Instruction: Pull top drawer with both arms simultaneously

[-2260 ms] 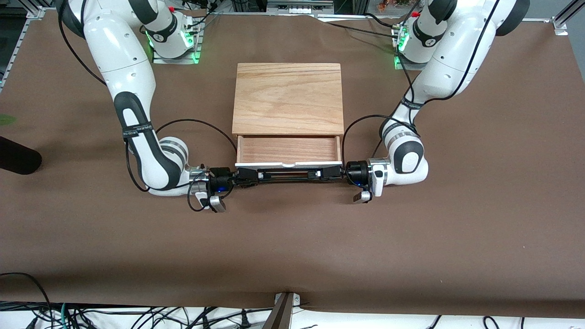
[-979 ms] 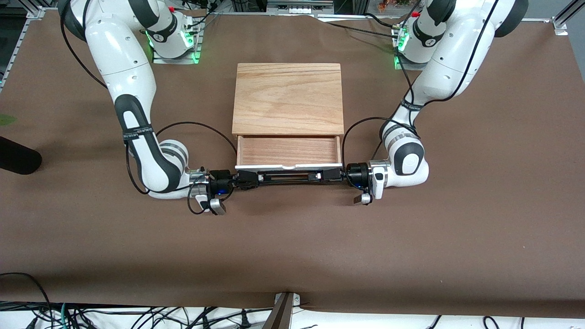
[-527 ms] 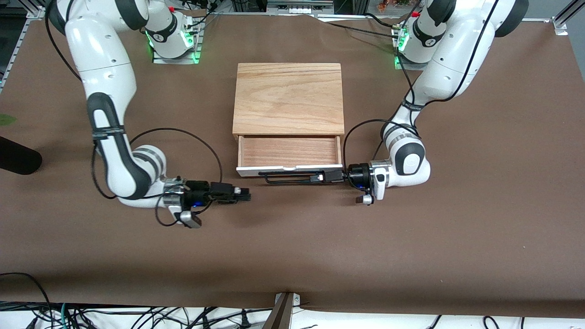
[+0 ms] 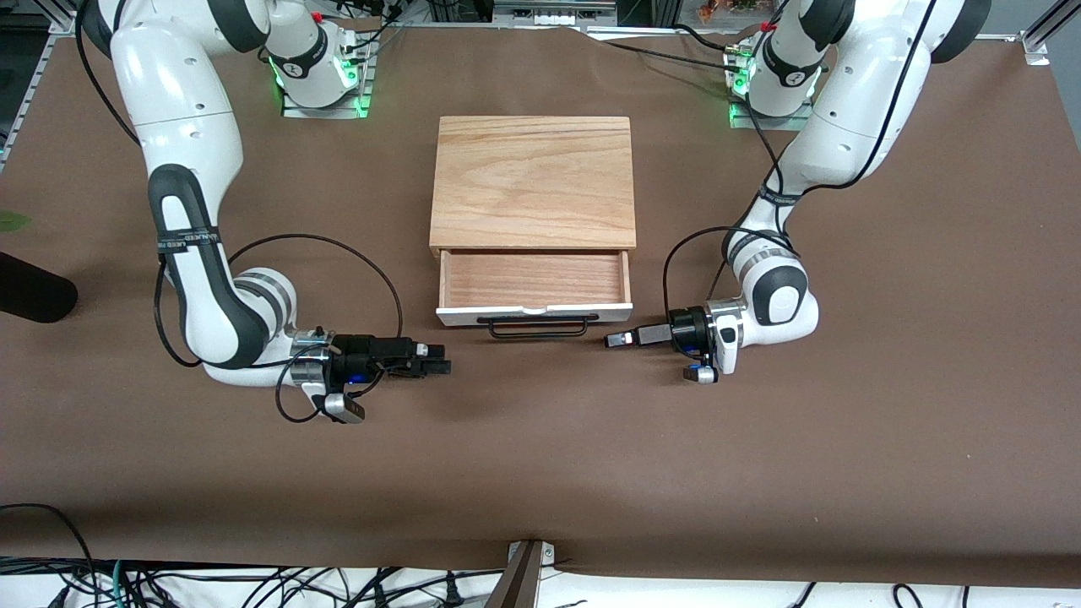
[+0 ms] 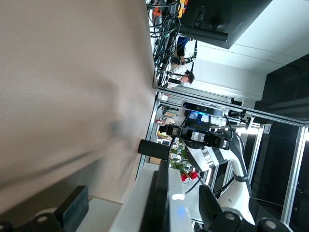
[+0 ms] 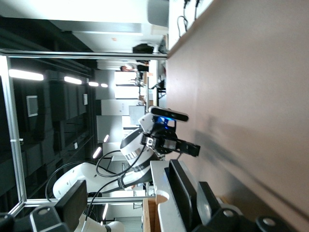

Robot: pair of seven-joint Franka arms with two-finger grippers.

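One item under test: the top drawer (image 4: pixel 534 283) stands part-way out of the cabinet (image 4: pixel 532 181), toward the front camera. Its reddish wood floor is bare to view, and the white front and black bar handle (image 4: pixel 538 327) are at its near edge.

Left tool (image 4: pixel 615 339): fingers spread, empty, low over the table (image 4: pixel 540 456) just off the handle's end toward the left arm's end, not touching it. Right tool (image 4: pixel 439 366): fingers spread, empty, over the table toward the right arm's end, just off the handle.

Risks, as I judge them:
- Any further pull needs a fresh grip. If one tool closes or pulls ahead of the other, the drawer may skew in its slot and bind.
- The left tool sits close to the bar, so a sideways swing could knock it and slide the cabinet, which shows no fastening.
- An over-long pull might bring the drawer right out.
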